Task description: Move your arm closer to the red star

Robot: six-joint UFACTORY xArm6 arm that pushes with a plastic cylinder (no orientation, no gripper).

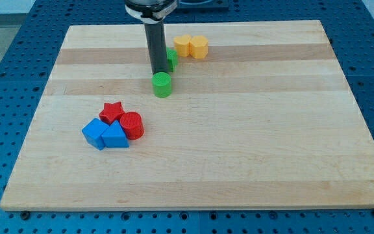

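Note:
The red star (112,112) lies on the wooden board (252,149) at the view's left of centre, touching a red cylinder (132,125) on its right. My dark rod comes down from the view's top; my tip (158,73) ends just above a green cylinder (162,84), touching or nearly touching it. The tip is up and to the right of the red star, about a block cluster's width away. A second green block (171,60) is partly hidden behind the rod.
Two blue blocks (95,133) (115,137) sit just below the red star and red cylinder. Two yellow blocks (183,45) (199,47) sit near the board's top edge, right of the rod. Blue perforated table surrounds the board.

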